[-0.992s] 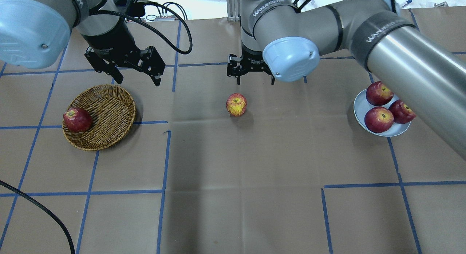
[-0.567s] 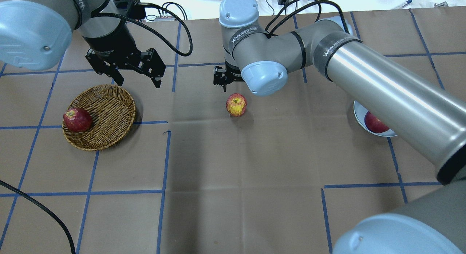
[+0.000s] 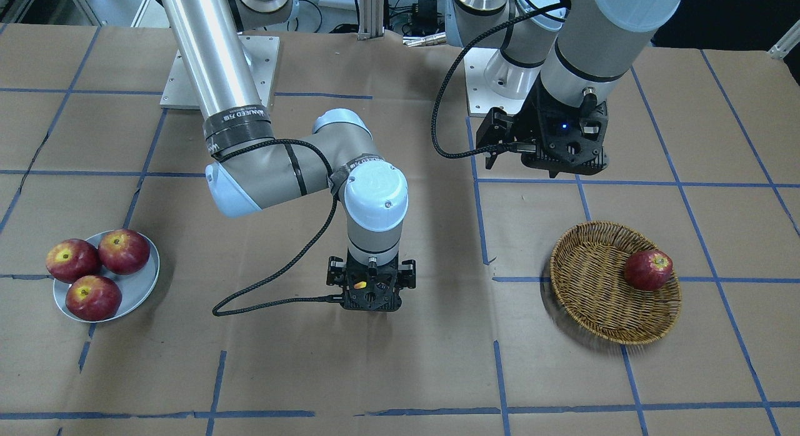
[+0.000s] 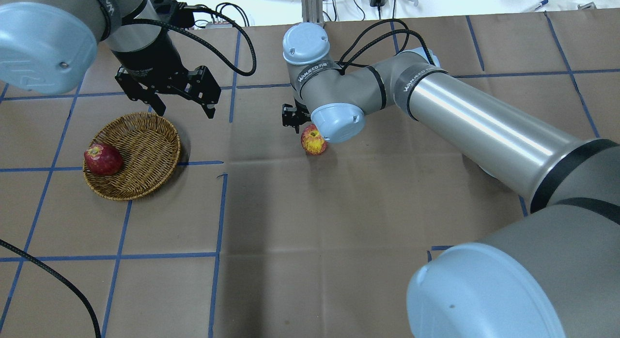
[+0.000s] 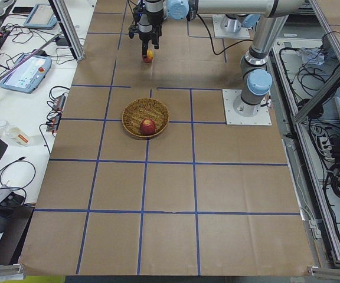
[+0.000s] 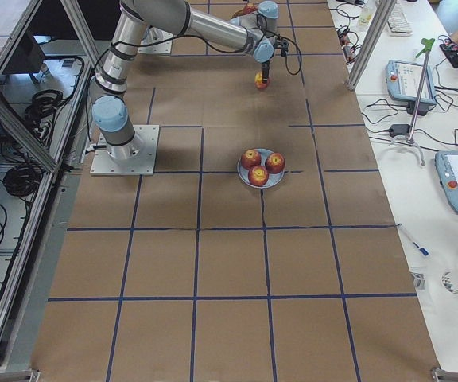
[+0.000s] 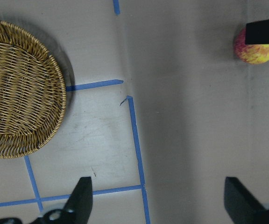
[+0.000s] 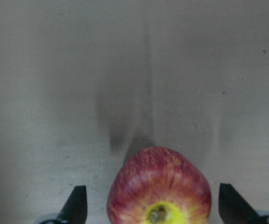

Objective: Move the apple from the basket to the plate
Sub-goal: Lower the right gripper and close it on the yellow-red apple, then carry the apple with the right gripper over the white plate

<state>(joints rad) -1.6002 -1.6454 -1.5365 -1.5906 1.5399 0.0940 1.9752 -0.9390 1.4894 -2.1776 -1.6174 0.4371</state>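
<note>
Apple (image 4: 314,140) on the table mid-span, right gripper (image 8: 154,205) straddling it.
Your apple sits on the brown paper (image 4: 310,241) between the basket (image 4: 145,134) and the plate (image 3: 140,286), well apart from both rims, with paper on every side. It stands upright, stem hollow up, stem axis vertical. The right gripper is spread, one finger on each side with a gap showing. The left gripper (image 4: 184,103) hangs spread near the basket's far rim. A darker apple (image 4: 102,159) lies in the basket.

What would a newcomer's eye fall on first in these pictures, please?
The right arm's tool, open, straddles the yellow-streaked red apple mid-table. The left arm's tool hangs open near the round wicker basket holding one dark red apple, while three dark red apples fill the pale grey-blue plate at the robot's right.
</note>
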